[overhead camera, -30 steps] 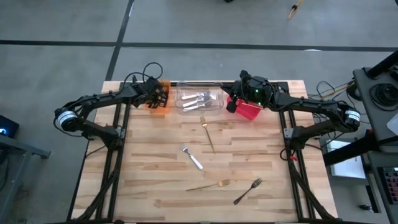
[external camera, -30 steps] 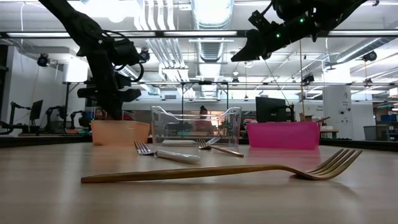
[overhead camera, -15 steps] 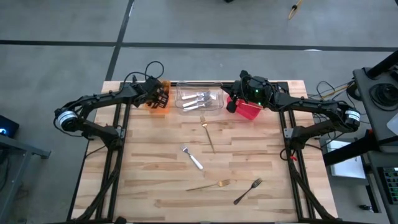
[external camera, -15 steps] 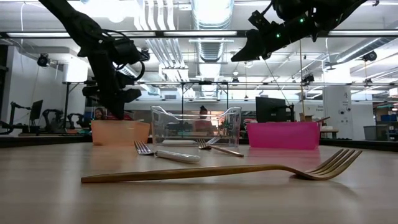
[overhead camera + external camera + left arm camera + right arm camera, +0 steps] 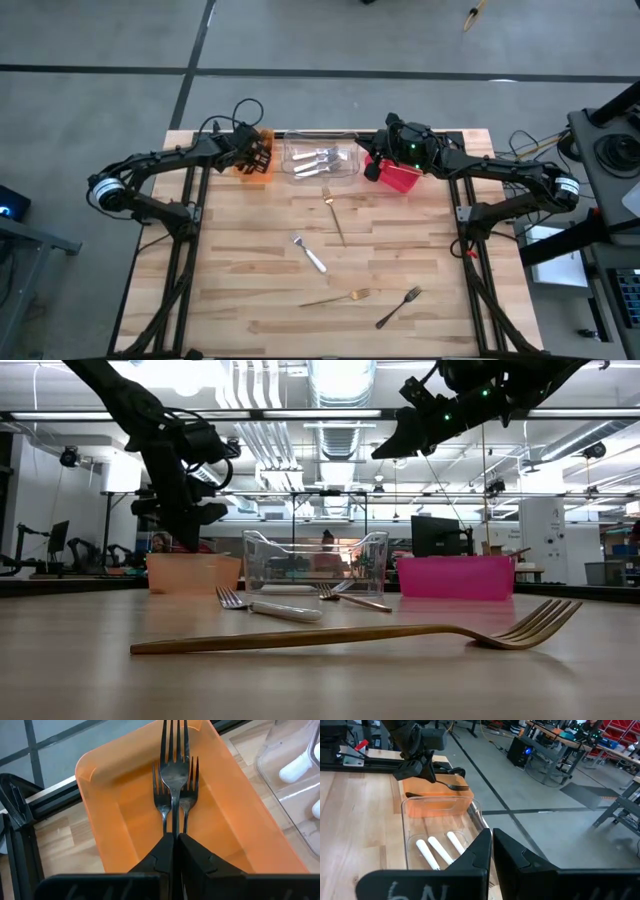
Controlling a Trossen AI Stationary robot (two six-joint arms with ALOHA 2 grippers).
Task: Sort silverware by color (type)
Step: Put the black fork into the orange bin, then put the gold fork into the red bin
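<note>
Left tool (image 5: pixel 174 840): I see it pinching a dark fork (image 5: pixel 173 767) by the handle, fingers almost together, tines out ahead.
Orange bin (image 5: pixel 100 795): directly under my left tool, two other dark forks (image 5: pixel 161 802) lying inside.
Right tool (image 5: pixel 491 842): pressed together, empty, above the red bin (image 5: pixel 400 178).
Loose silverware: I count four pieces on the surface (image 5: pixel 240 260), well apart from both tools.

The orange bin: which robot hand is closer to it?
Left. The left gripper hangs right over the orange bin, holding a dark fork above it. The right gripper waits over by the red bin, past the clear bin.
</note>
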